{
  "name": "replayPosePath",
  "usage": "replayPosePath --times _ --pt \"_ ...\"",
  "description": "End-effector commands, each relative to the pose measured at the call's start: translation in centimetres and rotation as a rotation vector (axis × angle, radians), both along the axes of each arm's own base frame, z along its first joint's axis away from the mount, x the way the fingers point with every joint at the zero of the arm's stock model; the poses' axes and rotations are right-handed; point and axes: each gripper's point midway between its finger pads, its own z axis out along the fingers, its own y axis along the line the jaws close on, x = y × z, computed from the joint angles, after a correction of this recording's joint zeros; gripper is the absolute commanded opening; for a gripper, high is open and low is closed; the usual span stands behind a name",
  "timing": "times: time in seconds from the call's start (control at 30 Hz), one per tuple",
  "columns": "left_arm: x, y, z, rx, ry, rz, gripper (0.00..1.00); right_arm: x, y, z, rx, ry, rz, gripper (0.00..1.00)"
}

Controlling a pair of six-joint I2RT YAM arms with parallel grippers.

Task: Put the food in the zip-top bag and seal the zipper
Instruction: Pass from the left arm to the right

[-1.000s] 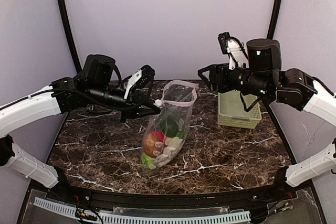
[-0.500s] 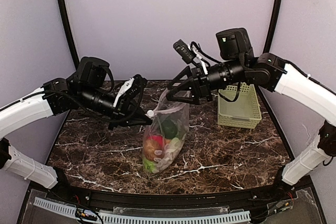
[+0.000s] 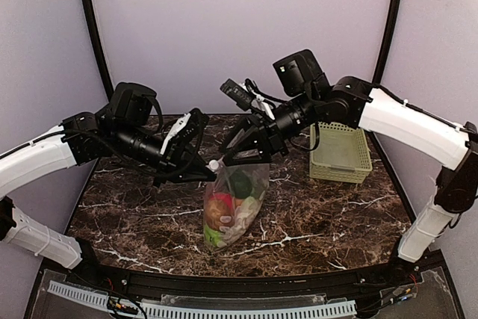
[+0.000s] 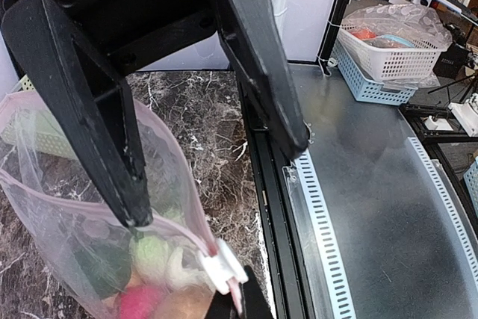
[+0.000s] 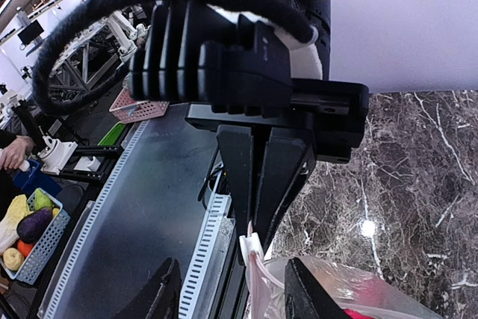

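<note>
The zip-top bag (image 3: 237, 201) hangs upright over the marble table, with the food (image 3: 219, 205) in its lower half: a red apple, green pieces and pale pieces. My left gripper (image 3: 211, 167) (image 4: 239, 305) is shut on the end of the pink zipper (image 4: 173, 218), just beyond the white slider (image 4: 221, 267) (image 5: 252, 248). My right gripper (image 3: 226, 158) (image 5: 231, 293) is open, facing the left one. Its fingers (image 4: 97, 125) straddle the bag's top near the slider. The bag's mouth is still parted behind the slider.
The pale green lattice basket (image 3: 340, 153) stands at the back right of the table. A metal rail with a slotted white strip (image 4: 321, 222) runs along the table's near edge. White and blue baskets (image 4: 388, 54) sit off the table.
My right arm has swung left from over the green basket to the bag's top, and its jaws have narrowed. The left gripper kept its hold, and the bag's mouth has drawn narrower.
</note>
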Motion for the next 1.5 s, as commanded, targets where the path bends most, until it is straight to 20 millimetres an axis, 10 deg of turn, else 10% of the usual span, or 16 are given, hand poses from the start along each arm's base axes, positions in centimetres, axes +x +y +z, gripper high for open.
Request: replayPosePath --times 0.0,1.0,1.47 --pt "-0.7 0.2 0.2 -0.015 0.009 -0.030 0.01 -0.8 0.4 0.5 0.018 -0.005 0.051 0.44" --pt "-0.3 0.2 0.3 -0.025 0.015 -0.018 0.01 -1.4 1.8 -1.5 -0.013 0.014 0.112 0.19" --pt "-0.1 0.4 0.6 -0.040 0.020 -0.012 0.01 -1.1 2.3 -2.6 -0.045 0.029 0.100 0.25"
